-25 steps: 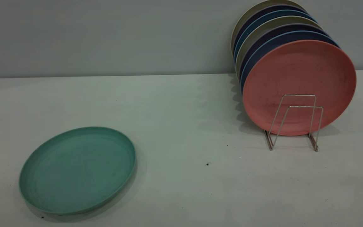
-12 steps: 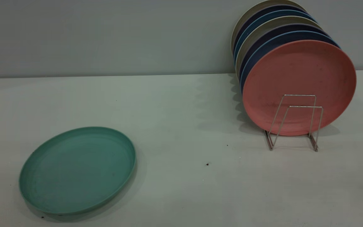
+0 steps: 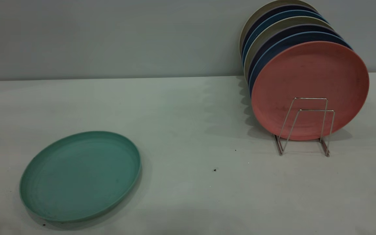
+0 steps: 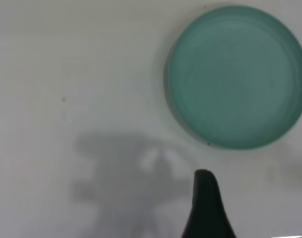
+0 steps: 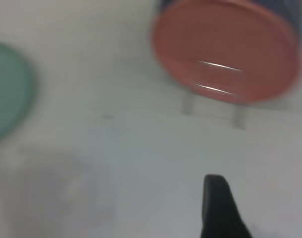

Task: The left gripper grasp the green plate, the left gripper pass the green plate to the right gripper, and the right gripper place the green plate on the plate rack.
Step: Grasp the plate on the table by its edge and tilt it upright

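Note:
The green plate (image 3: 80, 175) lies flat on the white table at the front left; it also shows in the left wrist view (image 4: 237, 77) and at the edge of the right wrist view (image 5: 7, 94). The plate rack (image 3: 305, 127) stands at the back right, its two front wire loops bare. Neither arm shows in the exterior view. A black part of my left gripper (image 4: 206, 203) hangs above the bare table, apart from the plate. A black part of my right gripper (image 5: 218, 206) hangs above the table, short of the rack (image 5: 215, 89). Both hold nothing.
A salmon-pink plate (image 3: 310, 88) stands upright in the rack, with several blue, dark and beige plates (image 3: 273, 29) behind it. A grey wall runs behind the table. A small dark speck (image 3: 214, 170) lies mid-table.

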